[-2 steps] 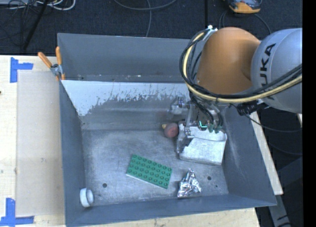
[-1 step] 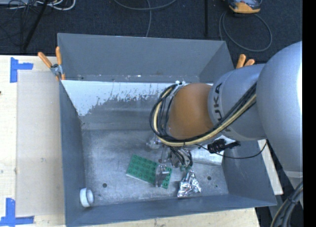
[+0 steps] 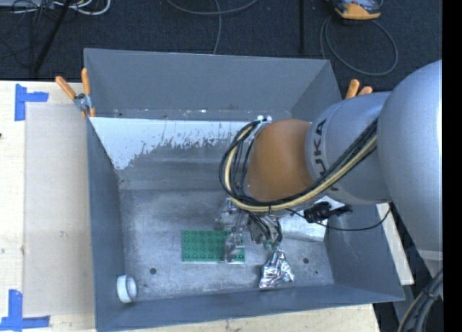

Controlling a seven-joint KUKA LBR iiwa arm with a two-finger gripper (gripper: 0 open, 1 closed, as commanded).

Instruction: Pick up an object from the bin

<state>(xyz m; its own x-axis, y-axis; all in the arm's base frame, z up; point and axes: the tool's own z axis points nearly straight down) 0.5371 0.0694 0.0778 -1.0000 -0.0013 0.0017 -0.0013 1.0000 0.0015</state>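
Dark floor (image 3: 144, 20) with loose cables (image 3: 216, 6) lies behind a grey metal bin (image 3: 202, 85), seen from above and slightly to one side. The KUKA arm (image 3: 411, 143) reaches in from the right. Its wrist carries an orange cover (image 3: 278, 157), with black and yellow wrist cables (image 3: 234, 157) looped around it.

The gripper (image 3: 234, 245) is down at the bin's floor, near the middle and a little toward the front wall. It stands at the right-hand end of a flat green studded baseplate (image 3: 202, 245), which lies level on the scuffed metal. The tool's metal parts overlap that end of the plate. Whether the gripper is spread or closed there cannot be made out, nor whether it has any grip on the plate.

Just to the right of the gripper, and nearer the front wall, lies a crumpled piece of silver foil (image 3: 276, 271), apart from the green plate. A pale flat piece (image 3: 307, 231) rests on the floor beneath the wrist, partly hidden by the cover and cables; what it is cannot be told. A small white cap-like cylinder (image 3: 126, 287) sits in the front left corner, well away from the rest.
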